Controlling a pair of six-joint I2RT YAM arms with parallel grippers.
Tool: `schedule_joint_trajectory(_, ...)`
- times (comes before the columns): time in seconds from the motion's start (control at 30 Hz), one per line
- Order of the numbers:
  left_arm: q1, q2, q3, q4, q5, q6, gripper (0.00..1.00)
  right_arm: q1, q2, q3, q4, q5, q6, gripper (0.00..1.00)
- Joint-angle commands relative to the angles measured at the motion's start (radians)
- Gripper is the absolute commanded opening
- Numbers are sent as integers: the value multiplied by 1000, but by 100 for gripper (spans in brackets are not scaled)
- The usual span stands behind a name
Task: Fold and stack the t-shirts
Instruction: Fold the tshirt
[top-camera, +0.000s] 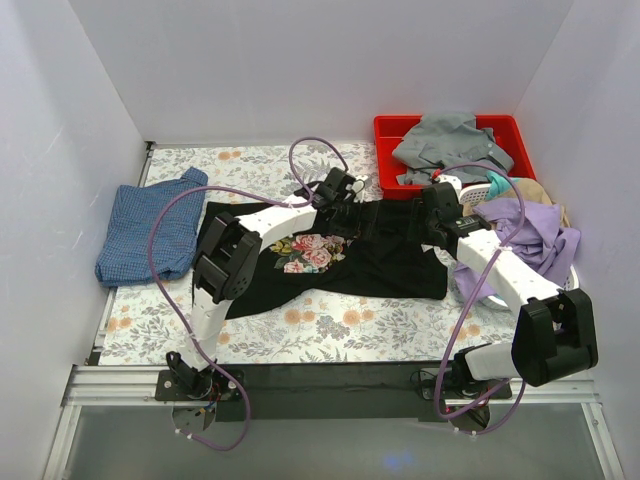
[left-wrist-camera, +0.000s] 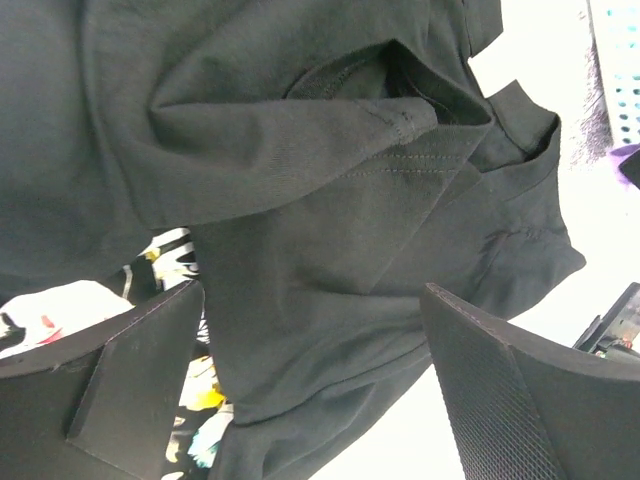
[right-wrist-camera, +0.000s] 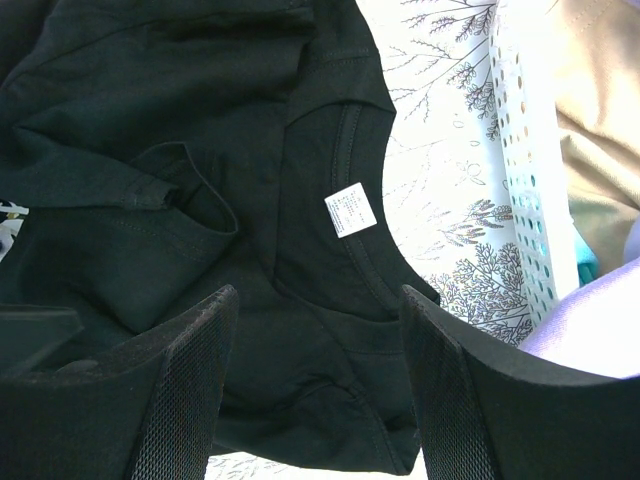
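Black t-shirt (top-camera: 390, 265): soft matt knit cloth, stitched hems, small white printed label (right-wrist-camera: 350, 210).
Blue t-shirt (top-camera: 145, 232): mottled matt cloth.
Red bin (top-camera: 385, 135): smooth, glossy plastic.
White basket (right-wrist-camera: 520, 180): perforated plastic.
Right gripper (right-wrist-camera: 318, 295) pads (right-wrist-camera: 190, 400): black, matt, finely cross-hatched.

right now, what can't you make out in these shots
- Top view: the neck end of the black t-shirt is hidden under the left gripper and right gripper.
- Left wrist view: the print is mostly covered by a fold and a finger.
- Right wrist view: the neck label is too small to read.
- Top view: grey cloth hides anything lower in the red bin.
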Motion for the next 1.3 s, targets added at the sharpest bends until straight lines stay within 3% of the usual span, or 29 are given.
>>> schedule_joint_trajectory(0.0, -12, -5, 17, 4, -11, 18, 88, -9, 10, -15, 32, -4, 9, 72)
schedule_joint_trajectory(0.23, -27, 12, 14, 4, -20, 17, 80, -12, 4, -22, 32, -1, 13, 72)
schedule_joint_trajectory(0.3, -27, 12, 14, 6, -29, 18, 70, -12, 4, -24, 32, 1, 13, 72)
schedule_joint_trajectory(0.47, -27, 15, 37, 4, -28, 32, 35, -15, 8, -25, 32, -1, 14, 72)
schedule_joint_trajectory(0.5, -27, 18, 42, 4, -23, 35, 20, -17, 8, -28, 32, 1, 16, 72)
schedule_joint_trajectory(0.57, -28, 21, 61, -8, -19, 41, 0, -18, 5, -29, 32, 4, 16, 72)
schedule_joint_trajectory(0.8, -35, -17, 88, -51, 50, 69, 0, -32, -8, -36, 32, 28, 11, 72)
schedule_joint_trajectory(1.13, -59, -312, -53, -91, 129, 121, 0, -74, 64, -9, 61, -13, -20, 71)
schedule_joint_trajectory(1.27, -59, -375, -87, -138, 158, 130, 0, -80, 142, 75, 77, -68, -35, 70)
